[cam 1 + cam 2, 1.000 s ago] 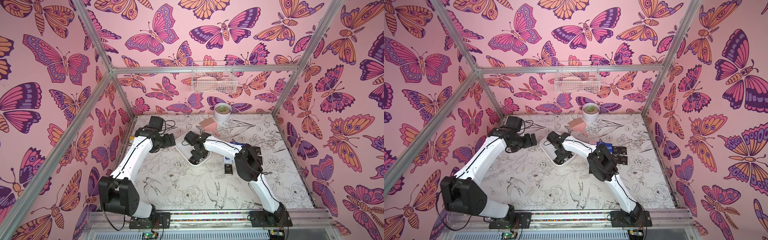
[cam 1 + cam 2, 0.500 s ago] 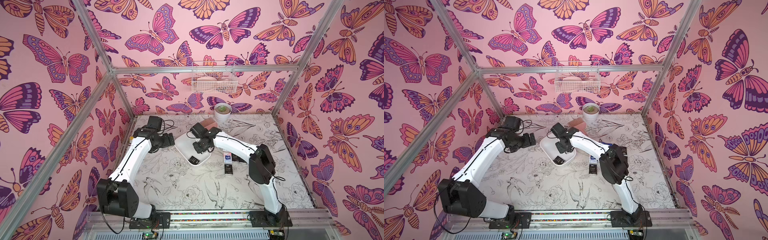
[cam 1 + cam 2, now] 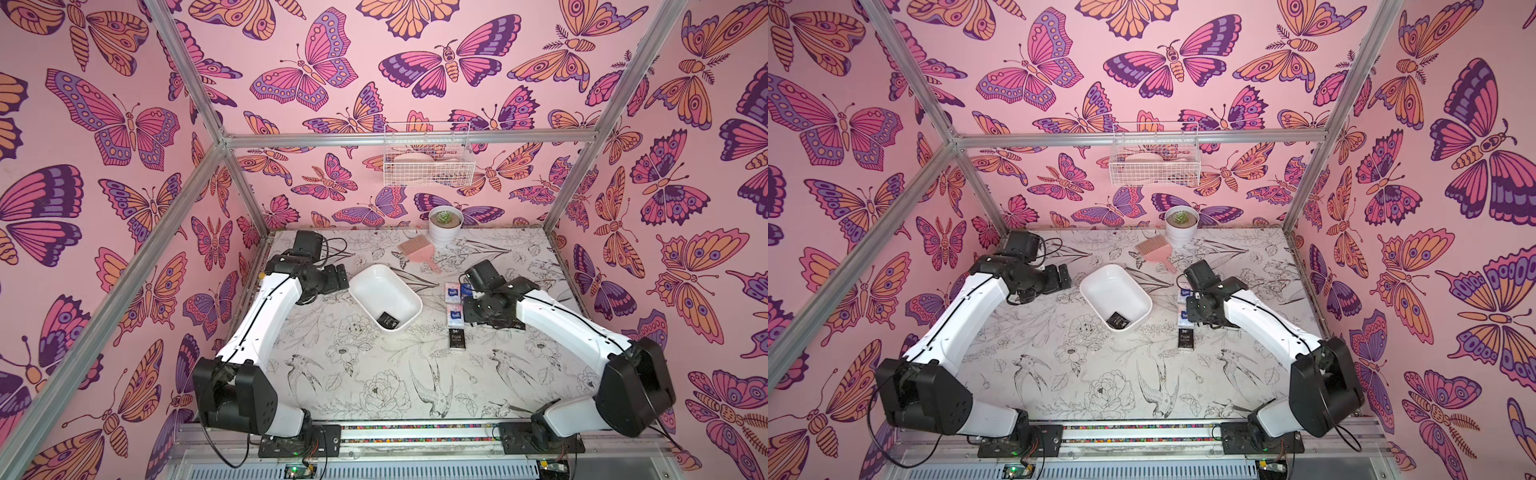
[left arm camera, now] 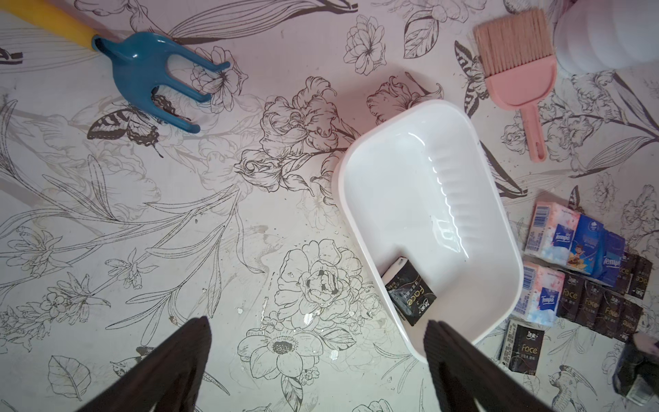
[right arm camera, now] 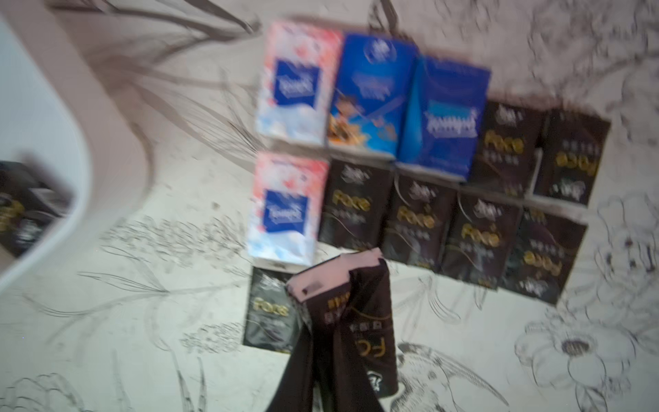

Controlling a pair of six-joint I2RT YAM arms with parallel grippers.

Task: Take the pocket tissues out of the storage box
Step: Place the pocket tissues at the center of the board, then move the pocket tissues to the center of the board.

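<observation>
The left gripper (image 4: 317, 356) hovers with fingers spread, grasping nothing, near the table's left edge (image 3: 272, 266). Beside it the storage box (image 3: 376, 286) lies mid-table, its long axis running diagonally from far-left to near-right; one black packet (image 3: 387, 320) sits in its near-right end, tilted. Further right, toward the table's right edge, the other pocket tissues (image 5: 420, 160) lie flat in rows, long axes parallel. Above them the right gripper (image 5: 342, 285) is clenched on a black packet (image 5: 360, 331).
</observation>
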